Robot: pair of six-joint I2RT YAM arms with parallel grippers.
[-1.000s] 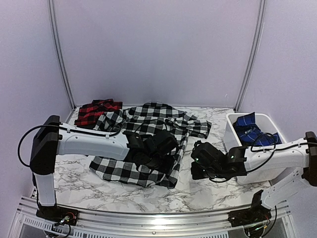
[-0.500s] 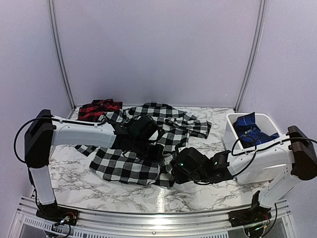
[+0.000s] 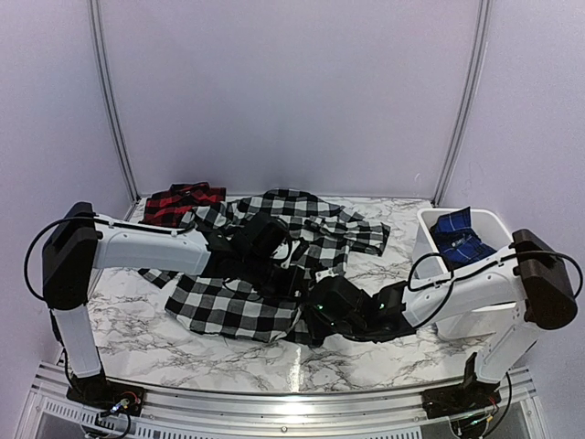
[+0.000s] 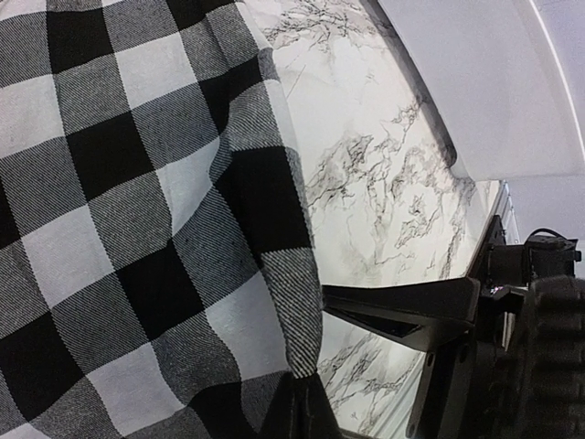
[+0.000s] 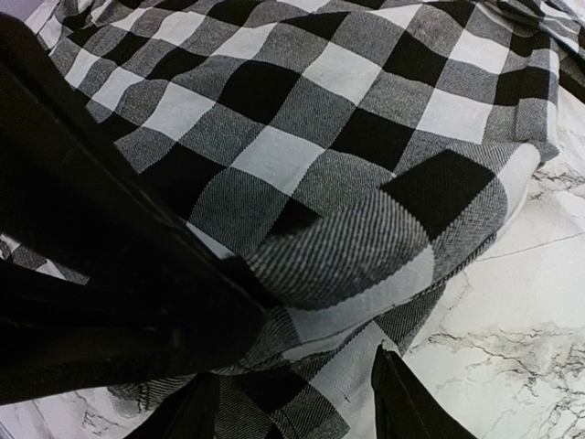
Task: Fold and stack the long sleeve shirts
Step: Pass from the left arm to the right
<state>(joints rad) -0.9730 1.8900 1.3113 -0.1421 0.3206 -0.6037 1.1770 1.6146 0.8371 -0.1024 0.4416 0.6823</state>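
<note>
1. Marble tabletop inside a pale-walled booth, with 2 arms reaching in from the near edge.
2. Red-and-black shirt lies at the far left corner in a small bunched heap. Whether it is properly folded cannot be told from this angle.
3. Black-and-white shirt sprawls across the middle of the tabletop, rumpled. Its far edge lies just beside or over the red-and-black shirt, and a sleeve trails right toward the white bin.
4. The bin sits at the right edge with blue cloth inside. It looks like no part of this task.
5. Left arm reaches over the middle of the black-and-white shirt. The left jaws are fully closed, and in the wrist view a fold of check cloth runs right down to their tips, so they appear to pinch that shirt.
6. Right arm stretches low across to the shirt's near right hem. The right jaws stand apart, with a rolled edge of hem lying between and ahead of the 2 fingers. Nothing is gripped there.
7. Progress judgement: early.
   - 0 clean folds show on the black-and-white shirt.
   - No stack exists, and the 2 shirts lie side by side rather than 1 on top of the other.
8. Left to do, as it looks:
   - flatten the black-and-white shirt
   - fold in its sleeves and body
   - tidy the red-and-black shirt if needed
   - stack the 2 shirts
</note>
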